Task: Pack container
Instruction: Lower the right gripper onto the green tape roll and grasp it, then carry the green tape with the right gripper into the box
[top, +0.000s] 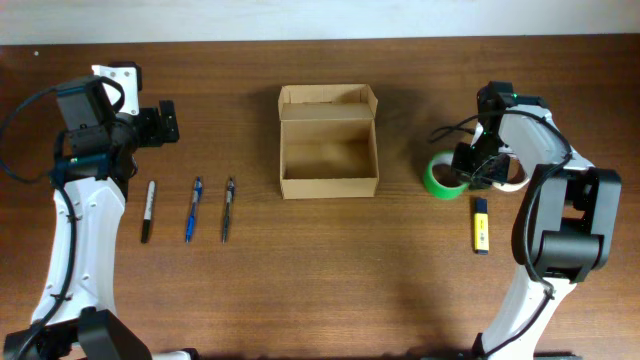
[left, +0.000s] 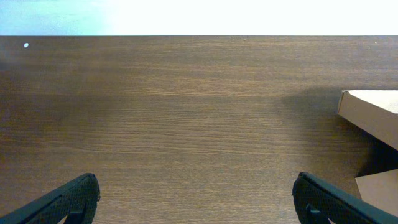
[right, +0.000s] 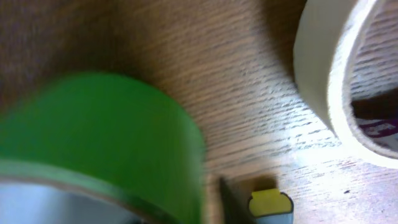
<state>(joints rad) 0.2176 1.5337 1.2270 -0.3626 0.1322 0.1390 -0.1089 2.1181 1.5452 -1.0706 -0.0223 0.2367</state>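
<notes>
Overhead: the container (top: 329, 186) sat mid-table, nearer the far edge than the near one, mouth up and lid open. The flap was hinged on the far wall and leaned back toward the far edge. The body's long axis ran left to right, parallel to that edge. Cardboard was plain tan, and the inner floor showed in full.

Room around it: a broad run of brown table (top: 330, 290) in front, a wide gap on the left and a narrower strip on the right. Only a thin band of wood lay behind the flap.

Left side, well apart from the box, three lay side by side with long axes running near to far: black marker (top: 148, 210), blue pen (top: 191, 209), dark pen (top: 227, 209). Any print on them was too small to read.

Right side: green tape roll (top: 438, 180) near the box, cream tape roll (top: 514, 180) just beyond it, and a yellow-and-blue oblong item (top: 481, 224) nearer the front.

The left gripper (left: 196, 205) hung at far left, pointed toward the box, fingers spread wide over bare wood.

The right gripper (top: 480, 160) was low over the two rolls. The right wrist view was blurred, close on green and cream tape, and the claw was nearly shut, though I could not tell whether it was still closing
</notes>
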